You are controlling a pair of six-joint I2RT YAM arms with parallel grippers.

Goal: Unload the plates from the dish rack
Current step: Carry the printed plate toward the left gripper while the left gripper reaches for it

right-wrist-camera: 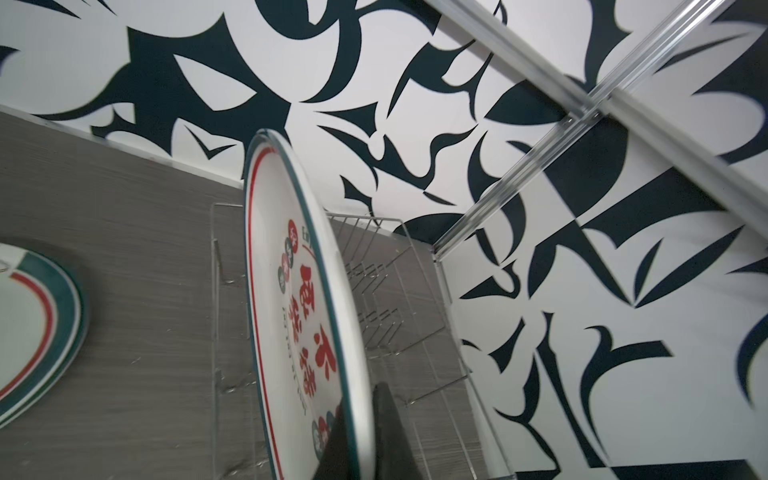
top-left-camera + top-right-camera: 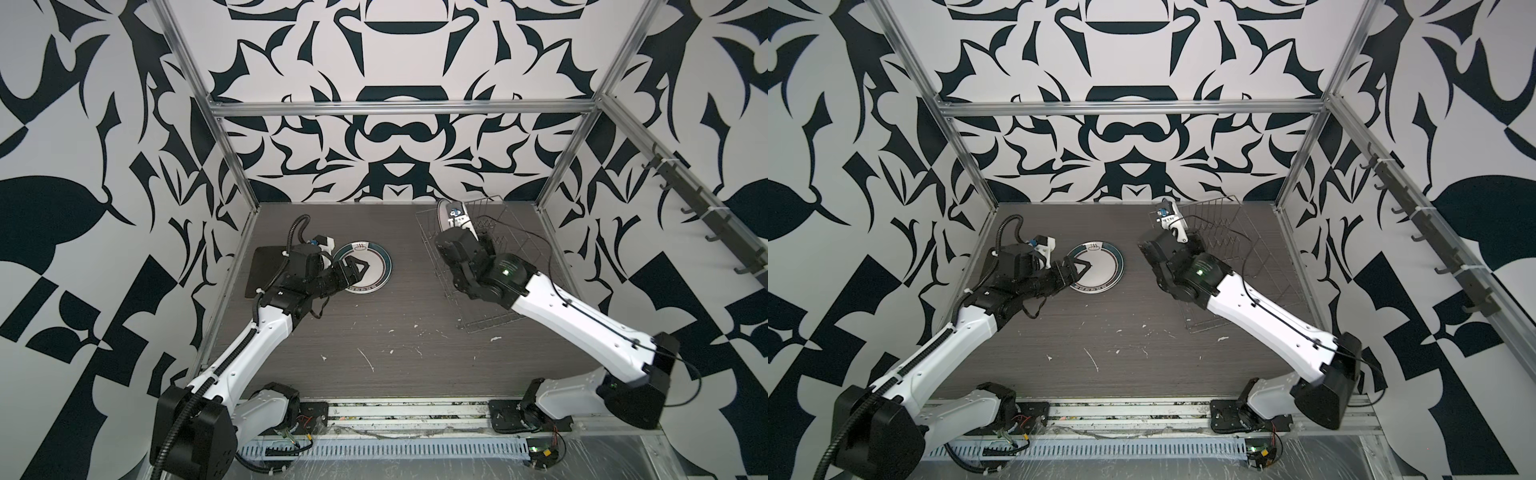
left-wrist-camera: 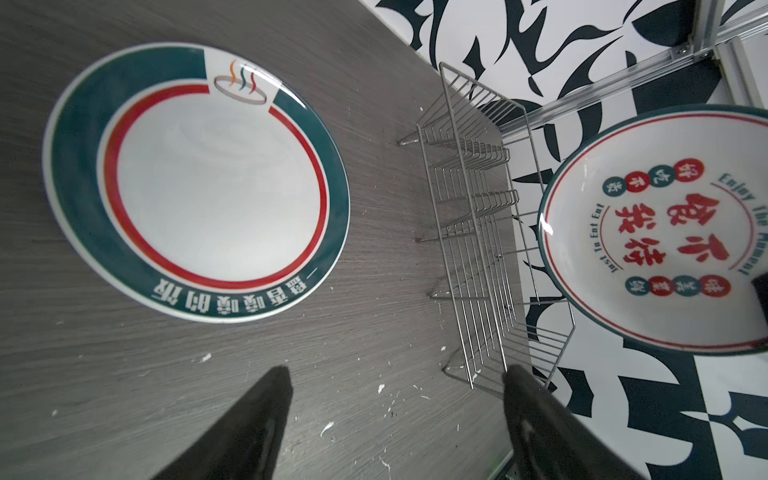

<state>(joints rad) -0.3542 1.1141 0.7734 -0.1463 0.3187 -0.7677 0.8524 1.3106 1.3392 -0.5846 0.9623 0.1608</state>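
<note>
Table (image 2: 395, 324) far-rt: R jaws grip plate (image 1: 270, 249) rim.

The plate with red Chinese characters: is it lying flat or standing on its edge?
On edge. The plate with red Chinese characters faces sideways, its rim pinched by the shut right gripper.

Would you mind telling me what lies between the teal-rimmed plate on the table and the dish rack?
Nothing but bare table separates the teal-rimmed plate from the dish rack; the left wrist view shows this stretch most clearly.
</note>
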